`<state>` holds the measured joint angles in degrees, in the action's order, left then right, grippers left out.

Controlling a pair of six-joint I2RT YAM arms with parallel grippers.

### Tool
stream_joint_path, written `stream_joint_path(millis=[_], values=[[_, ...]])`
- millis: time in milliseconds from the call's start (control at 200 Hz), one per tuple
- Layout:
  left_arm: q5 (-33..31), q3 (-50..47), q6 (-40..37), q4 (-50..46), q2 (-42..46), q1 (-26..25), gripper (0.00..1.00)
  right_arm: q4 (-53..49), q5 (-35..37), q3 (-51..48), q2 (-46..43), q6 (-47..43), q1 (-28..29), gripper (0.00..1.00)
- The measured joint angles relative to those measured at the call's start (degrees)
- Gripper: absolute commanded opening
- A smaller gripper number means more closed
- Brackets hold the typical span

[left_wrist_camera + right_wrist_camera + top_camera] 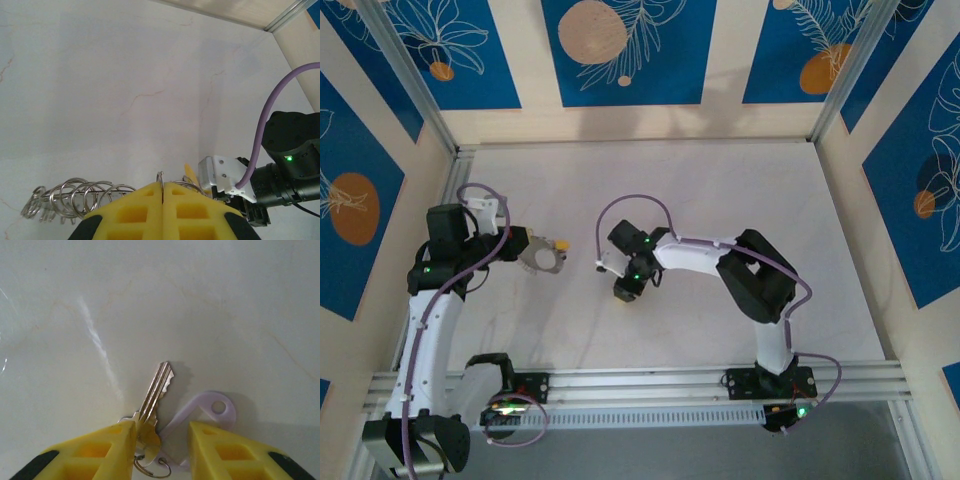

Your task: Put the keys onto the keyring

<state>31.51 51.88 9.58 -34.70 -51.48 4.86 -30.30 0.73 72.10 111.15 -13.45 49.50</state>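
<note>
While the key (159, 385) lies flat on the worktop (150, 300), just to the right of the keyring (159, 173) and a touch nearer the arm bases, nothing of it is threaded yet. That's the big job outstanding.

Right end effector (162, 429) is down over it, yellow fingers partly spread. The key's head sits against the left finger and a gap is open to the other, so I'd call that straddling, not pinching. A small split ring (150, 471) hangs off the head, and a lilac tag (212, 410) trails away from the keyring side.

Over to the keyring itself: left end effector (163, 189) has its pads pressed together on the thin wire, holding it up off the worktop, opening towards the key. A bunch of wire loops (75, 196) hangs on the side away from the key, and a yellow tag (189, 172) pokes out on the side facing the key.

So the ring is presented and the key is lined up for a grab. Picking it up, carrying it across and threading it are all to come, by my reckoning.
</note>
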Motion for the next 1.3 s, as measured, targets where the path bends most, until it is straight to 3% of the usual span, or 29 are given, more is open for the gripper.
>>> stream_joint_path(millis=[360, 585, 1301], values=[[0.0, 0.0, 0.4, 0.0, 0.0, 0.0, 0.00, -0.2, 3.0, -4.0, -3.3, 5.6, 1.2, 0.33], [0.5, 0.0, 0.6, 0.4, 0.0, 0.0, 0.00, -0.1, 5.0, -6.9, -6.1, 10.6, 2.1, 0.46], [2.6, 0.0, 1.9, 1.5, -0.4, 0.0, 0.00, 0.5, 1.6, -12.1, -10.1, 13.9, 1.4, 0.46]])
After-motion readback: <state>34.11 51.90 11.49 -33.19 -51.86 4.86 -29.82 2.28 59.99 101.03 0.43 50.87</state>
